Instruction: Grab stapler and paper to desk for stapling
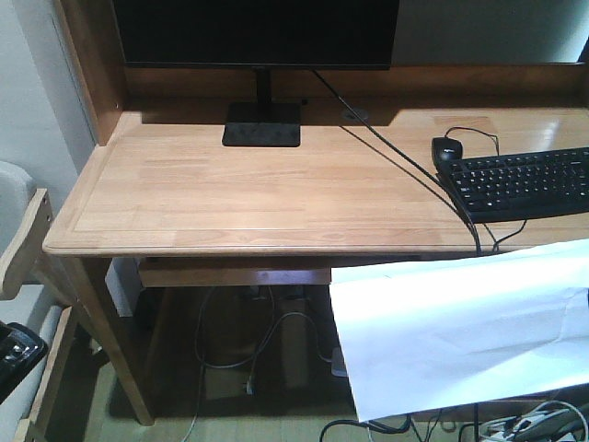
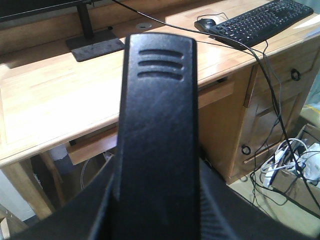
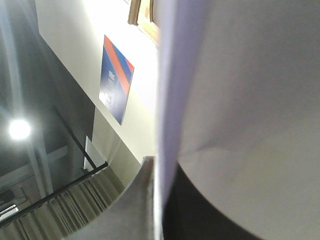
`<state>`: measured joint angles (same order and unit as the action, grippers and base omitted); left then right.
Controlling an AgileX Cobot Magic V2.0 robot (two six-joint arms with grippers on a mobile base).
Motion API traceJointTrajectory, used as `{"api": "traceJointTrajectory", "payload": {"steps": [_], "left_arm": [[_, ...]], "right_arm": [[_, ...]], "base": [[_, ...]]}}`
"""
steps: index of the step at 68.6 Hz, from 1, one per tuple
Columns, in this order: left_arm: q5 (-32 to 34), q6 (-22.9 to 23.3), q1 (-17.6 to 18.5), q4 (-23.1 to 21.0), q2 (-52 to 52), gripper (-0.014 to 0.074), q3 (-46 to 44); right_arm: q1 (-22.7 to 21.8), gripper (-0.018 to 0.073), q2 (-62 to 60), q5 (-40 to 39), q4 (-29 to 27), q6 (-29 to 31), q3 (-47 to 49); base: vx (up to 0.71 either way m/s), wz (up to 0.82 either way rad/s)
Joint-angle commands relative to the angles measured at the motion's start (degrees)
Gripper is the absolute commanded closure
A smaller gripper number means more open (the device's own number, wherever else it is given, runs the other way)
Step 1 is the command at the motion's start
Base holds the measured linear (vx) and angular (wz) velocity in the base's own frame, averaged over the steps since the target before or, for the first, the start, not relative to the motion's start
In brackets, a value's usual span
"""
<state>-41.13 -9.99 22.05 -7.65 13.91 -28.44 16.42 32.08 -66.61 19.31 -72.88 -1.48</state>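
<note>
Evidently left gripper (image 2: 155, 195) clamped on stapler (image 2: 157, 100), right gripper (image 3: 160, 205) on paper (image 1: 460, 331); needed slow, level carry above desk (image 1: 230, 198) rim.

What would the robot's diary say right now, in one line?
left gripper: shut on black desktop stapler | right gripper: shut on white paper sheet, held in air | light-wood desk: neither item on it yet

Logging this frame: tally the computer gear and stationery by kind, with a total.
monitor: 1
keyboard: 1
mouse: 1
stapler: 1
paper: 1
Total: 5
</note>
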Motion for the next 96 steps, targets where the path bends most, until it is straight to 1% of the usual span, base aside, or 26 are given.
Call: {"api": "traceJointTrajectory", "payload": {"steps": [1, 96], "left_arm": [[6.4, 0.2, 0.1, -0.7, 0.5, 0.0603, -1.7], [6.4, 0.2, 0.1, -0.7, 0.5, 0.0603, -1.7]], "right_arm": [[0.0, 0.0564, 0.3, -5.1, -1.0, 0.8, -1.4], [0.0, 0.0564, 0.3, -5.2, -1.0, 0.8, -1.4]], "base": [[0.08, -0.01], [0.07, -0.01]]}}
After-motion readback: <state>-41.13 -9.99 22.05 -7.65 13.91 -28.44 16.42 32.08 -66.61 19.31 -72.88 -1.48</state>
